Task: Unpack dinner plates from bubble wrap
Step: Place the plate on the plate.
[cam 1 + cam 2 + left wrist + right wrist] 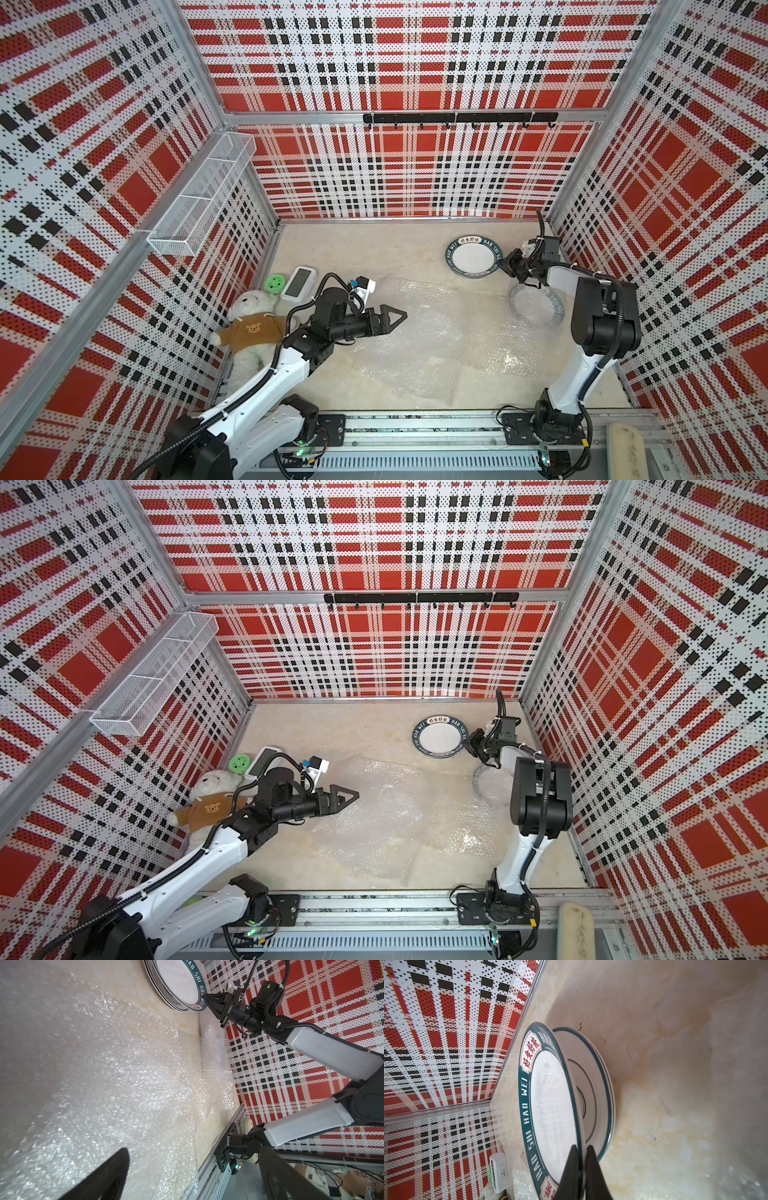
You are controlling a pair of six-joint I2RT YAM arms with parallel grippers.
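Observation:
Three dinner plates [473,257] are stacked at the back right in both top views. My right gripper [508,262] is shut on the rim of the top plate [552,1105], which has a dark lettered band. Its held edge is raised off the lower plates [598,1088]. Bubble wrap [436,332] lies spread over the middle of the floor. A round dark-rimmed shape [536,305] shows under the wrap beside the right arm. My left gripper [395,318] hangs open over the wrap's left part, holding nothing; its two fingers [116,1167] stand far apart.
A teddy bear [249,328], a small green disc [275,283] and a white device [299,282] lie along the left wall. A wire basket [203,195] hangs on that wall, and a black hook rail [459,118] on the back wall. The arms' metal rail [415,432] runs along the front.

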